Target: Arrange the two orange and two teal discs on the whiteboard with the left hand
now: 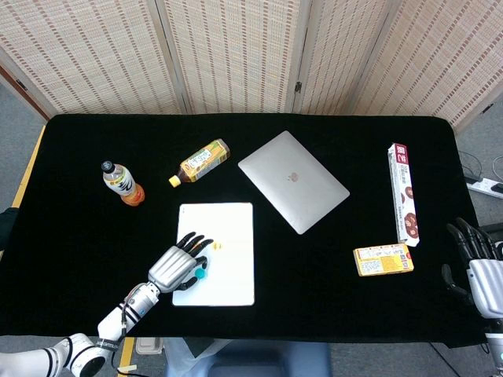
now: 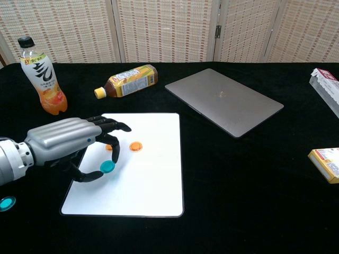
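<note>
Chest view: the left robot hand (image 2: 66, 142) hovers over the whiteboard (image 2: 151, 180), pinching a teal disc (image 2: 107, 167) just below two orange discs (image 2: 136, 146). The second teal disc (image 2: 7, 203) lies on the desk (image 2: 254, 201), left of the board, nearest this hand.

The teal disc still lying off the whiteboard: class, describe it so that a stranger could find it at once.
Start at the white rectangular whiteboard in the middle of the black table. Look past its near left corner, to the table's edge below the left hand: a small round teal disc lies on the black cloth. The other teal disc is between that hand's fingers, over the whiteboard.
</note>
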Robot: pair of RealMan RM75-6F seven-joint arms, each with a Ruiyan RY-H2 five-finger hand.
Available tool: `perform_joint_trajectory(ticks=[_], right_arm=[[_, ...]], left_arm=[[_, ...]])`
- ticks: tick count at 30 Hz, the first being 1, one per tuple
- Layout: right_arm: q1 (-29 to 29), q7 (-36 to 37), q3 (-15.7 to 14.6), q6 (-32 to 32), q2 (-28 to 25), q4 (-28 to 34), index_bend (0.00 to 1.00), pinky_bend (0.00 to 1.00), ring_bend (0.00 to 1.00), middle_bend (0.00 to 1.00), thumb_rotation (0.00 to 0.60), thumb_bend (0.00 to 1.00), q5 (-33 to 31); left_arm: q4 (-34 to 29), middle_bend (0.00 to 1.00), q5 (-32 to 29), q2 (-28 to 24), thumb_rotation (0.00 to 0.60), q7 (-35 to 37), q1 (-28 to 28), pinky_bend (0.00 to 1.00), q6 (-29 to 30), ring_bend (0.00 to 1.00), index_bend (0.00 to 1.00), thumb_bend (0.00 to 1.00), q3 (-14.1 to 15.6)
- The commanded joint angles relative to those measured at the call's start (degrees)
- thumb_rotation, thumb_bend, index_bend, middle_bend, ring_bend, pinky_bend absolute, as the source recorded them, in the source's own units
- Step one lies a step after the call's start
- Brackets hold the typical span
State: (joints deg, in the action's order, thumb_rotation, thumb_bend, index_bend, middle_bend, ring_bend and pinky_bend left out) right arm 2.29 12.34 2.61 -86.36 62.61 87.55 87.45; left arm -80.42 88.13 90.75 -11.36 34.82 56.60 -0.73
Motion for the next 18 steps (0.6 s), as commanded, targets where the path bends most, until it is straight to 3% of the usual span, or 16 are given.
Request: perform_joint_trajectory(ticks=[1, 7, 12, 18], right_arm=[[-0.09, 0.14, -0.01, -0.04, 0.04, -0.14, 0.00, 0.00, 0.00, 0.00, 0.600, 0.58, -0.08], [-0.17, 0.17, 0.01, -0.15, 0.06, -0.21, 0.00, 0.00, 0.00, 0.00, 0.600, 0.58, -0.03], [-0.14, -0.03, 0.05, -0.09, 0.04, -0.02, 0.00, 0.00, 0.00, 0.00, 0.600, 0.58, -0.01], [-0.14, -0.51, 0.12, -0.30, -0.19, 0.49, 0.00, 0.00, 0.00, 0.00, 0.600, 0.58, 0.19]], left_arm=[[0.41, 0.11, -0.71, 0.65, 0.600, -0.87, 0.37, 0.00, -0.65, 0.00, 0.52, 0.42, -0.06], [1.25, 0.11, -2.03, 1.34, 0.600, -1.76, 0.50, 0.00, -1.28, 0.00, 0.50, 0.42, 0.05], [0.97, 0.10, -2.73, 1.19, 0.600, -2.47, 0.28, 0.00, -1.25, 0.00, 0.34, 0.39, 0.42], [-0.34, 0.09, -2.30, -0.89, 0.600, -2.40, -0.92, 0.00, 1.33, 0.00, 0.30, 0.39, 0.87]])
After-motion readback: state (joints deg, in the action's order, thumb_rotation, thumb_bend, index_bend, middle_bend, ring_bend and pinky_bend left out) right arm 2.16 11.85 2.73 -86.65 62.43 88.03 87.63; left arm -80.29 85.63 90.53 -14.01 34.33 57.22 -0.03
